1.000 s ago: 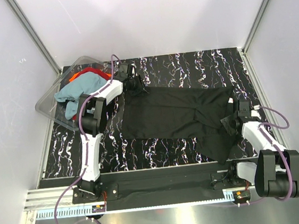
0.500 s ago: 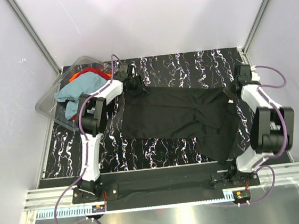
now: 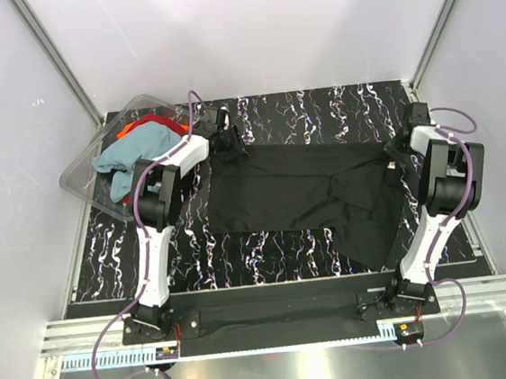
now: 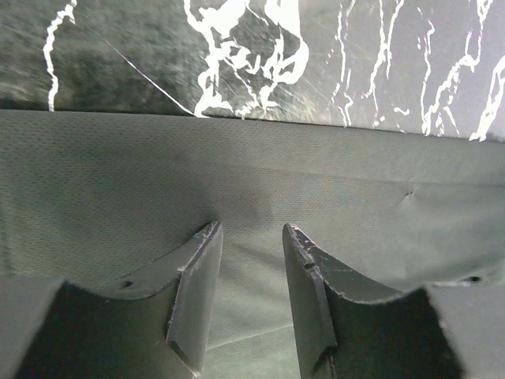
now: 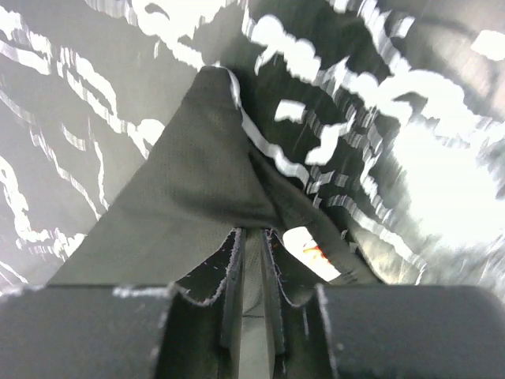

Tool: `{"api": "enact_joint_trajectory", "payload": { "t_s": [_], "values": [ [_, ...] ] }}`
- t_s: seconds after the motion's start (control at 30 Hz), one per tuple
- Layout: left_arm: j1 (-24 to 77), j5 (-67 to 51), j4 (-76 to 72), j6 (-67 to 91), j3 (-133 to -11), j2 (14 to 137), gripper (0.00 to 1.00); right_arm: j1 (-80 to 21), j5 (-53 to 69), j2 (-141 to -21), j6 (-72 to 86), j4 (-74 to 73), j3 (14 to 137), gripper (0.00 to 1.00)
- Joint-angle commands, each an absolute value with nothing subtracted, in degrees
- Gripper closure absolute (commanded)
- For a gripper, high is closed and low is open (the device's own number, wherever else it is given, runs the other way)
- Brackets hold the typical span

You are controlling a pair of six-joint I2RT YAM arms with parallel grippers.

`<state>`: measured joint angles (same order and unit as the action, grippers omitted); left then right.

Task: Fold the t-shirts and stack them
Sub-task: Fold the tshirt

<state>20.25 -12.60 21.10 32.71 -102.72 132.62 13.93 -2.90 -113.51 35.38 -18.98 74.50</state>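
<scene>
The black t-shirt lies stretched across the marbled table between both grippers. My left gripper is at its far left corner. In the left wrist view its fingers stand apart over flat black cloth, just inside the shirt's edge. My right gripper is at the shirt's far right corner. In the right wrist view it is shut on a pinched fold of the black cloth, which is lifted off the table. The teal-blue t-shirt and the red-orange t-shirt lie crumpled in the tub.
A clear plastic tub stands at the far left corner, overhanging the table edge. White walls with metal posts close in the table on three sides. The near part of the shirt hangs towards the front right edge.
My right arm has swung from the near right to the shirt's far right corner and gripped it. My left gripper has stayed at the far left corner.
</scene>
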Motion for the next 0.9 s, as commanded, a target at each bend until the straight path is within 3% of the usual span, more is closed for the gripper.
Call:
{"api": "enact_joint_trajectory", "payload": {
  "t_s": [0.0, 0.47, 0.53, 0.73, 0.87],
  "values": [
    [19.78, -4.75, 23.82, 31.20, -101.69, 133.94, 0.56, 16.08, -2.64, -116.62, 34.10, -20.47, 78.74, 0.80],
    [17.67, -14.42, 25.13, 27.52, -116.02, 137.47, 0.51, 16.26, 5.62, -125.34, 32.78, -23.11, 96.59, 0.78],
    [17.58, -13.37, 25.58, 26.72, -114.71, 133.08, 0.49, 16.26, 6.41, -122.71, 32.70, -23.12, 96.77, 0.78],
    [18.89, -10.30, 29.79, 24.44, -105.75, 118.59, 0.47, 16.08, 8.35, -112.79, 36.20, -28.80, 93.26, 0.59],
    [21.44, -4.84, 31.20, 25.83, -92.31, 104.55, 0.49, 16.00, 12.37, -105.22, 39.98, -31.11, 85.45, 0.55]
  ]
}}
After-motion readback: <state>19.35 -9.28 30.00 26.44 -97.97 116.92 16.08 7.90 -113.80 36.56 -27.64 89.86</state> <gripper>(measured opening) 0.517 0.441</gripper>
